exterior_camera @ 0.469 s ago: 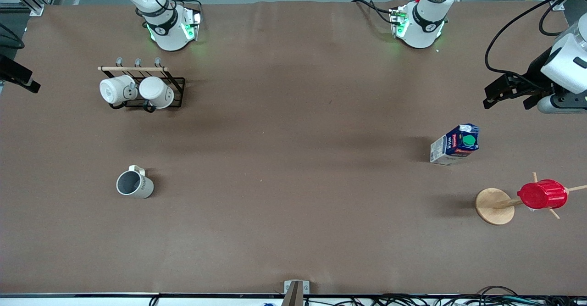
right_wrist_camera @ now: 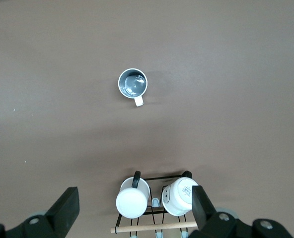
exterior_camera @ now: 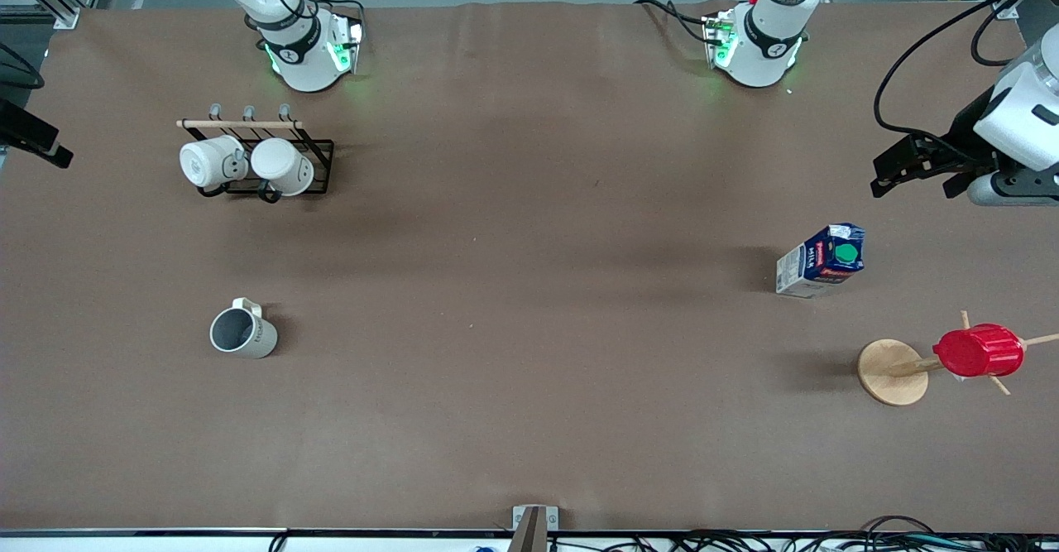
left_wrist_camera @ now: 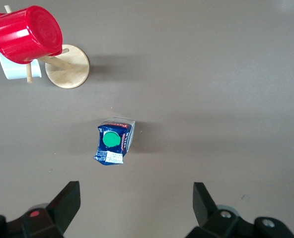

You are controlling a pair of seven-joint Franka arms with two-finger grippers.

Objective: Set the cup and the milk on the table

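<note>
Cup (exterior_camera: 242, 333): you will find it upright on the brown surface (exterior_camera: 529, 287), toward the right arm's end, grey inside showing, handle at about 12 o'clock in the front view. Dark lettering on its side, not readable. Black rack (exterior_camera: 277, 167) with two white mugs (exterior_camera: 248, 165) stands farther from the front camera.

Milk (exterior_camera: 821, 260): upright toward the left arm's end, green cap on top, red label too small to read. Red ribbed cup (exterior_camera: 978, 351) on its wooden stand (exterior_camera: 893, 372) sits nearer the camera.

Left tool (left_wrist_camera: 137, 210): wide, holding nothing, over the surface near the milk. Right tool (right_wrist_camera: 134, 210): wide, holding nothing, over the rack.
</note>
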